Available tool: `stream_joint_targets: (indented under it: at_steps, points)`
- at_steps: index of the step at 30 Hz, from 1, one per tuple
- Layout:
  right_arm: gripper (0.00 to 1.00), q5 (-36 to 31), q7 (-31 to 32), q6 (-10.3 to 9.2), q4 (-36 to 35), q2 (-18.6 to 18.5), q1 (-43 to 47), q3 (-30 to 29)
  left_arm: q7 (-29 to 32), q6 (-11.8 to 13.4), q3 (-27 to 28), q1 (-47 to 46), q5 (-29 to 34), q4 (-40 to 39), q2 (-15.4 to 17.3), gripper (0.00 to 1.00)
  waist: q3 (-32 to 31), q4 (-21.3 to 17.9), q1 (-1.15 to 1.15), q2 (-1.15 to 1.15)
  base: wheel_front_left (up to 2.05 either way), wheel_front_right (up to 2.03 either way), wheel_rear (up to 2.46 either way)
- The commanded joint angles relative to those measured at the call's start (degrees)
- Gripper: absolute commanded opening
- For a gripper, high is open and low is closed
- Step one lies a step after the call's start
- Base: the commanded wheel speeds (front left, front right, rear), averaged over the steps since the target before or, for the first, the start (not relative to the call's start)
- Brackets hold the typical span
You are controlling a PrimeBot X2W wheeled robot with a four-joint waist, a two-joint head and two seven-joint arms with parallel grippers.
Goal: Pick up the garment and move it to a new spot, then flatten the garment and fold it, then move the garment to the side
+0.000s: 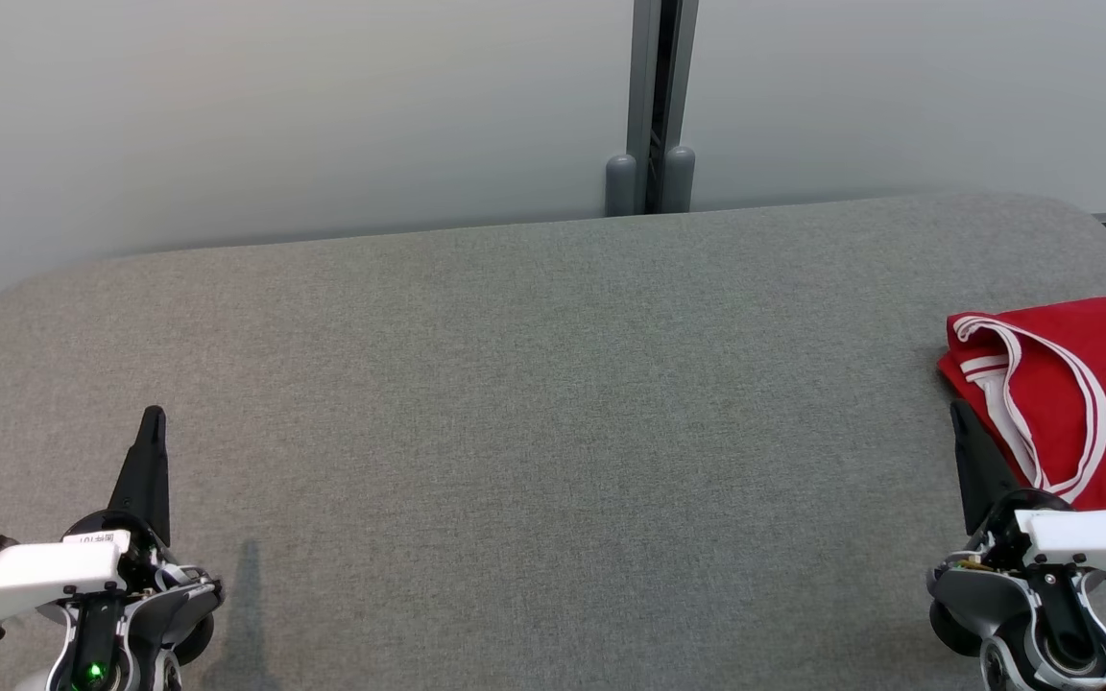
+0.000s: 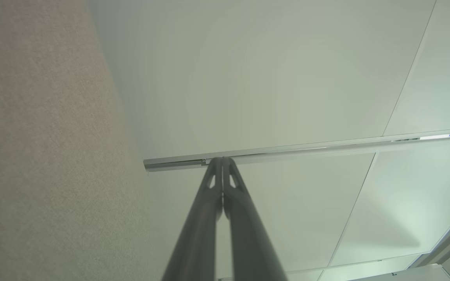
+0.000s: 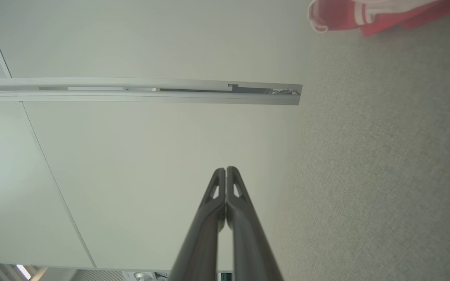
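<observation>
The garment (image 1: 1081, 384) is a red jersey with white trim, folded flat at the far right edge of the grey padded table (image 1: 534, 403); its right part runs out of the head view. A corner of it shows in the right wrist view as the garment (image 3: 365, 13). My right gripper (image 1: 958, 411) stands at the lower right, shut and empty, its tip just left of the garment's near edge. In its own view the right gripper (image 3: 225, 168) has its fingers pressed together. My left gripper (image 1: 154, 413) is shut and empty at the lower left, seen also as the left gripper (image 2: 222, 159).
A pale wall (image 1: 275, 115) rises behind the table, with a grey vertical post (image 1: 654, 106) at its middle. The table's rounded corners curve away at the far left and far right.
</observation>
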Motion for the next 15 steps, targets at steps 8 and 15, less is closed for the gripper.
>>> stream_joint_targets:
  at_steps: [8, 15]
  points:
    - [0.0, 0.11, 0.1, 0.0, 0.0, -0.32, -0.35, -0.03, 0.14, -0.27, 0.3, -1.05, 0.33, 0.0, 0.12, 0.0, 0.0, 0.0, 0.0, 0.0, 0.0, 0.0, 0.0]
    - [0.0, 0.12, 0.1, -0.01, 0.0, -0.32, -0.35, -0.04, 0.21, -0.27, 0.36, -1.04, 0.4, 0.0, 0.08, 0.0, 0.0, 0.0, 0.0, 0.0, 0.0, 0.0, 0.0]
